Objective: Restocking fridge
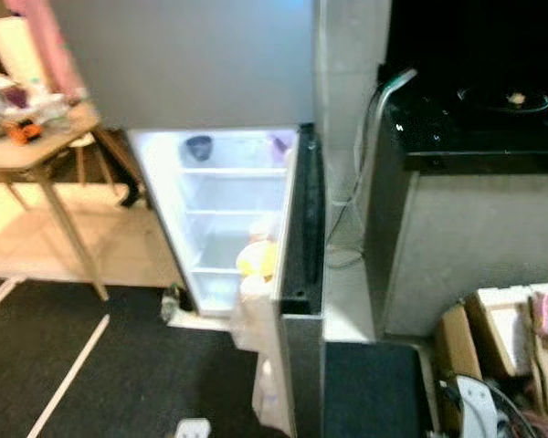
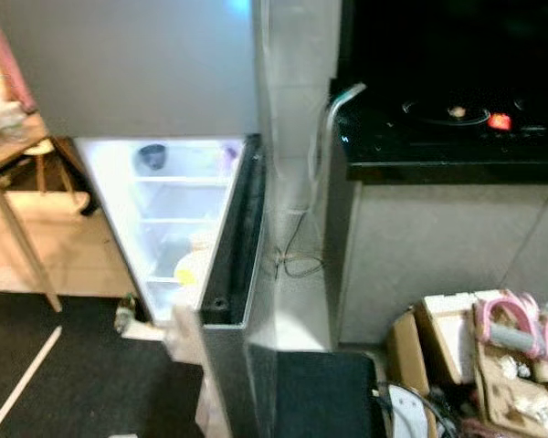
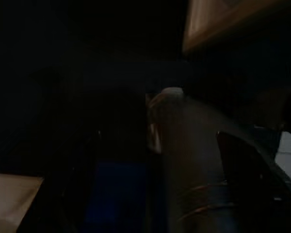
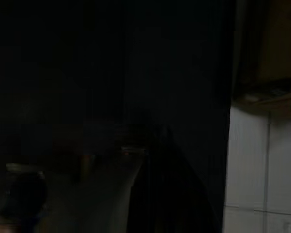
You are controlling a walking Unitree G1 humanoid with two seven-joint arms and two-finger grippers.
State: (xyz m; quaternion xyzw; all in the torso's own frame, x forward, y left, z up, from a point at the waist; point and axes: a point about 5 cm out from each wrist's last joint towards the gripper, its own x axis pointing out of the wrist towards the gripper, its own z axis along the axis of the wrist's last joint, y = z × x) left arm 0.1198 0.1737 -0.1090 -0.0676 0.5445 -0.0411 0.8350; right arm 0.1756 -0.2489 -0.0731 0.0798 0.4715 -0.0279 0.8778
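We see the fridge [image 1: 221, 219] at twelve o'clock, its door [image 1: 300, 274] swung open at one o'clock, a yellow item [image 1: 256, 258] inside; our grippers' finger state we cannot tell.

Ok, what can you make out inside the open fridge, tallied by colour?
Dark blue bowl-like item, top shelf: 1
Purple item, top shelf: 1
Yellow item, lower down: 1
Total: 3. The glare is strong, so the fridge may hold more than that.
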